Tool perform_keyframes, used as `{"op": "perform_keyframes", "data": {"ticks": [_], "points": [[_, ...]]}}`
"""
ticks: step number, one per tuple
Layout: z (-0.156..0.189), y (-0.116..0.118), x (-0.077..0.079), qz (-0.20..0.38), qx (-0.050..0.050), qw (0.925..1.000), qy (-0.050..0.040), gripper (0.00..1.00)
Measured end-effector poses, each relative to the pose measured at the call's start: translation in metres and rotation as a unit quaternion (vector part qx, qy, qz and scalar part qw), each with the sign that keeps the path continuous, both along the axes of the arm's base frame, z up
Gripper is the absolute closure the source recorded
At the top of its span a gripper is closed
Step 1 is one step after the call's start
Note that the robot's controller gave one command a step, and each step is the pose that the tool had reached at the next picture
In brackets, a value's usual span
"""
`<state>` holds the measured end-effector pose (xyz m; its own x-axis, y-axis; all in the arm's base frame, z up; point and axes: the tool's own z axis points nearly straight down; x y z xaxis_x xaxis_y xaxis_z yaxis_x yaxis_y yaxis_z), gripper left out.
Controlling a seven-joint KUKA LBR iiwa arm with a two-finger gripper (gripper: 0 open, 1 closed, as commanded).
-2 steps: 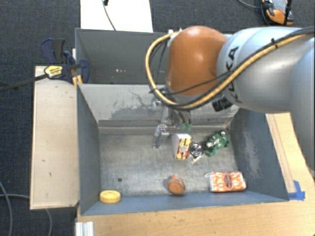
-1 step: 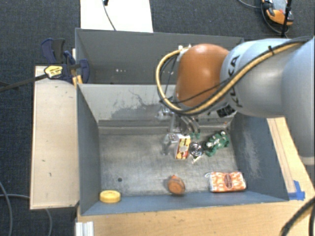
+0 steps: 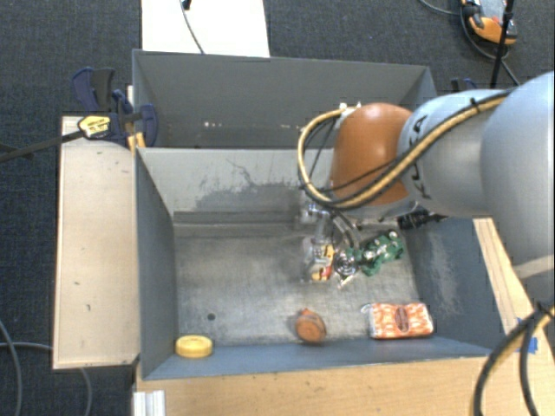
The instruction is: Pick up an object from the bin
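Note:
My gripper [image 3: 328,248] hangs under the arm's orange cover, over the middle right of the bin. Right at its lower end is a small orange, yellow and red thing [image 3: 322,270]; whether it is held or lies on the floor I cannot tell. A green thing with pale dots [image 3: 382,252] lies just to the gripper's right, touching or nearly touching it. A brown-orange round thing [image 3: 310,326] sits on the floor in front of the gripper, apart from it.
An orange and white packet [image 3: 399,321] lies near the bin's front right corner. A yellow disc [image 3: 194,346] rests in the front left corner. The arm and its cables cover the bin's right rear part.

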<state>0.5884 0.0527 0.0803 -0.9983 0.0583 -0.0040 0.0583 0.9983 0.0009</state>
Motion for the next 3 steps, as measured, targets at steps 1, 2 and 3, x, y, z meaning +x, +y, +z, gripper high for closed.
{"op": "perform_keyframes", "data": {"ticks": [1, 2, 3], "points": [[0.032, -0.028, -0.003, 0.111, 0.0, 0.9938, 0.0025, 0.0], [0.035, -0.042, -0.009, 0.075, -0.001, 0.9972, -0.004, 0.0], [-0.003, -0.031, -0.015, 0.039, -0.001, 0.9992, -0.0004, 1.0]]}}
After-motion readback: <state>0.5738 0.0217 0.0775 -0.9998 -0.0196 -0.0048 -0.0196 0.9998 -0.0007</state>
